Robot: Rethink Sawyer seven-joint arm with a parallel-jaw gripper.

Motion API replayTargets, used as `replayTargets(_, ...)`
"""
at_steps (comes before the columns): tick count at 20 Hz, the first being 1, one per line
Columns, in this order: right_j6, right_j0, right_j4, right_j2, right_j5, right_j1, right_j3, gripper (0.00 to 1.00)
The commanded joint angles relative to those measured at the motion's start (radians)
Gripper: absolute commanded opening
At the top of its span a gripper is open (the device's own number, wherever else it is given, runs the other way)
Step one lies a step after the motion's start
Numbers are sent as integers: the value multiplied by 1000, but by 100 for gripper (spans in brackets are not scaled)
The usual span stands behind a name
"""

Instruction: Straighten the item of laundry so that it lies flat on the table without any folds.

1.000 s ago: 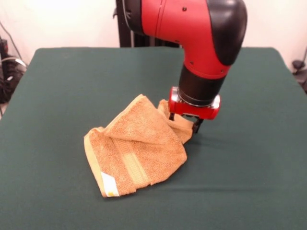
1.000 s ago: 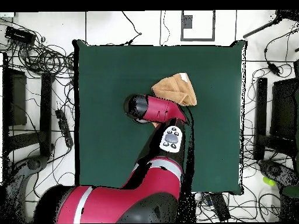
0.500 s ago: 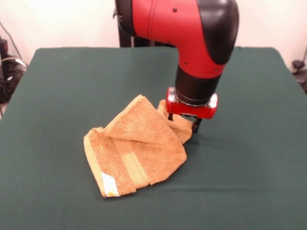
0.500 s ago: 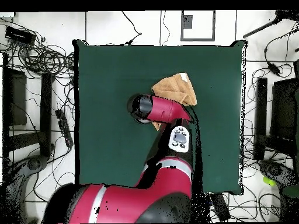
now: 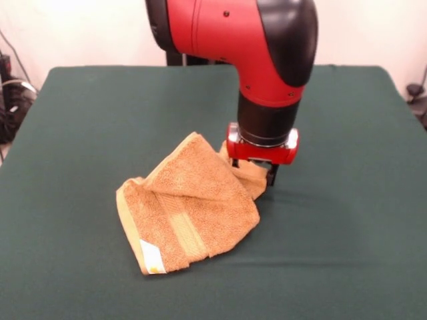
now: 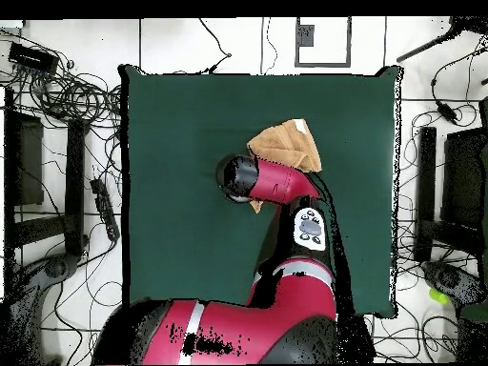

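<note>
The towel (image 5: 187, 210) lies a little left of centre in the front view, crumpled and folded over itself rather than flat on the green table (image 5: 347, 253). Its lower layer spreads toward the lower left of the frame, where a smoother woven band (image 5: 183, 230) runs diagonally across the terry and a small white label (image 5: 152, 257) sits at the bottom corner. An upper fold rises to a peak near the middle of the frame, and a narrower tail of cloth trails to the right, up to the gripper (image 5: 253, 175).

The red and black arm (image 5: 247, 40) comes down from the top of the frame, its wrist upright over the towel's right end. The gripper sits low at that end, one dark fingertip (image 5: 271, 175) showing just beside the cloth; the other side is hidden behind the towel, so whether it pinches the fabric cannot be told.

In the overhead view the towel (image 6: 286, 143) shows right of centre, partly covered by the arm (image 6: 272, 181)
</note>
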Motion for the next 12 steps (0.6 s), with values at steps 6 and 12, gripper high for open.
replayTargets(6, 272, 30, -1, -13, -711, 485, -225, 100)
replayTargets(12, 301, 82, 71, -105, -740, 556, -294, 100)
